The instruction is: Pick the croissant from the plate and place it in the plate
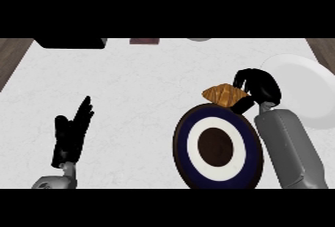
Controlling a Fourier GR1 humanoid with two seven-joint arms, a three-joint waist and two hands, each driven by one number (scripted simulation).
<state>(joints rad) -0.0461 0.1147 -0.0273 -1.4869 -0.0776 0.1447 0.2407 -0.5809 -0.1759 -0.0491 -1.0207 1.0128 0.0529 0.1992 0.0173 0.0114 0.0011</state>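
croissant: the croissant shows at the far rim of the dark-rimmed plate, partly over its edge and partly over the bare counter; whether it rests there or hangs lifted cannot be told.
long axis: it runs roughly across the view, left to right, tilted a little.
right hand: the right hand sits just to the right of the croissant and touches it, its fingers curled in against the pastry's right end, so it appears to hold it.
nearer arm: the right one by far; its grey forearm lies along the dark-rimmed plate's right side.
left hand: the left hand rests well apart at the view's left, fingers straight and pointing up, holding nothing.
dark-rimmed plate: navy ring, white band, brown centre; nothing lies in its middle.
white plate: the white plate lies to the right, behind the right hand, with nothing visible on its bare part.
judgement: the coming move likely turns on carrying the croissant rightward, from the dark rim toward the white plate just beyond the fingers.
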